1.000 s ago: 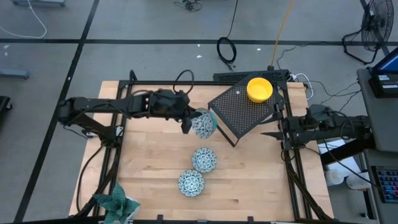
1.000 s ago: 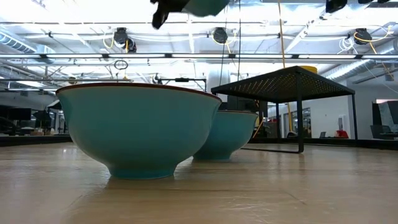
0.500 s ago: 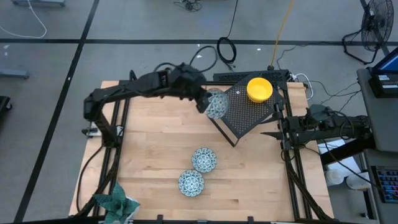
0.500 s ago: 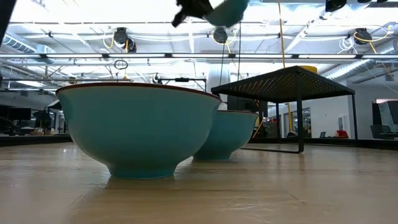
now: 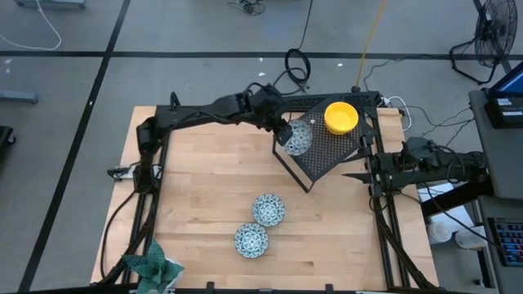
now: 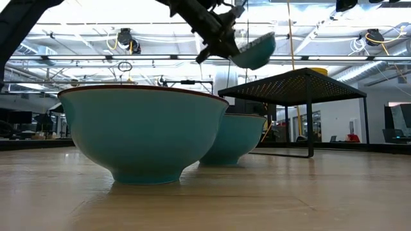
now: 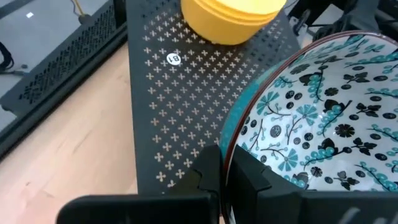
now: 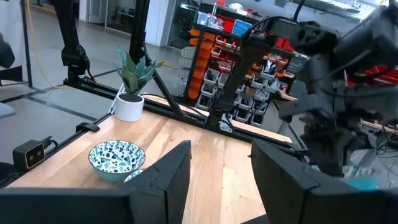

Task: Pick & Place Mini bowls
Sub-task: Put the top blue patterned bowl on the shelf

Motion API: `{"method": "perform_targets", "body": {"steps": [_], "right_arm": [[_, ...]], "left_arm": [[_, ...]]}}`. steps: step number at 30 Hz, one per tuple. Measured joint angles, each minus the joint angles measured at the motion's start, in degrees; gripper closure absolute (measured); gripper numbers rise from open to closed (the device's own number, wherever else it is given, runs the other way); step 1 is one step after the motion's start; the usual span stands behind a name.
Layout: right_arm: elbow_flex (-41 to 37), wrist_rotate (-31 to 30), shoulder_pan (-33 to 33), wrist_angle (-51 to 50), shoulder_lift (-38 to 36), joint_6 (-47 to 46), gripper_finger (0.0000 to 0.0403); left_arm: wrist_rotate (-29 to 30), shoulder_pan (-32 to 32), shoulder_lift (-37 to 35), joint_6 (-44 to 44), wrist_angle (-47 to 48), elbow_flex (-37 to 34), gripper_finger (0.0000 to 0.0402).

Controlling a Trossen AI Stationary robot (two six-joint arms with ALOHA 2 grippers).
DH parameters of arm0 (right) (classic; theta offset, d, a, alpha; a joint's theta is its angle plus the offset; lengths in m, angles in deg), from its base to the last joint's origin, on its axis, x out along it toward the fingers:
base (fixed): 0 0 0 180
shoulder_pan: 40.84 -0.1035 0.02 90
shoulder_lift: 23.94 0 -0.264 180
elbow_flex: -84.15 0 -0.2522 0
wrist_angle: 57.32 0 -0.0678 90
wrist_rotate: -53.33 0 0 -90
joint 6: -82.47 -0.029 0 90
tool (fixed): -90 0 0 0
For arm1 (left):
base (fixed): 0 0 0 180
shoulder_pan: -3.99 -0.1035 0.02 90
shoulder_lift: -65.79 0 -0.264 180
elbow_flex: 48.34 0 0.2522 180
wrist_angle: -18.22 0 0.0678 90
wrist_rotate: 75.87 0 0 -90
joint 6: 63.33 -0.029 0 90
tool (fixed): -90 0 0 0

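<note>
Teal-patterned bowl rim pinched narrowly in left gripper above black stand, right gripper fingers part open, empty

overhead, table-level, two wrist cameras

1. The black perforated metal stand sits toward the back right of the light wooden surface, turned at an angle to its edges.
2. A plain yellow mini bowl sits on top of the stand, at its far right part.
3. The left claw reaches in from the left and holds a teal-patterned white mini bowl in the air over the stand's left part, left of the yellow one.
4. Two more teal-patterned white mini bowls sit mid-surface, toward the front: one further back, the other just beside it, front-left.
5. A green potted plant is at the front left corner.
6. The right claw waits at the right edge, beside the stand.
</note>
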Motion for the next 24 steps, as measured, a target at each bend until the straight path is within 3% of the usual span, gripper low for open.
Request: {"method": "perform_targets", "body": {"steps": [9,17,24], "right_arm": [[0.0,-0.18,0.0,-0.02,0.02,0.0,0.0248],[-3.5,-8.84,-0.02,6.43,0.09,0.26,0.0248],[-4.81,-10.19,0.0,9.53,0.09,1.51,0.0248]], "left_arm": [[-1.83,0.45,3.74,0.87,-3.14,0.03,0.0392],[-1.88,0.56,3.84,1.28,-3.27,0.05,0.0391],[-1.85,0.81,4.59,1.86,-2.57,0.13,0.039]]}}
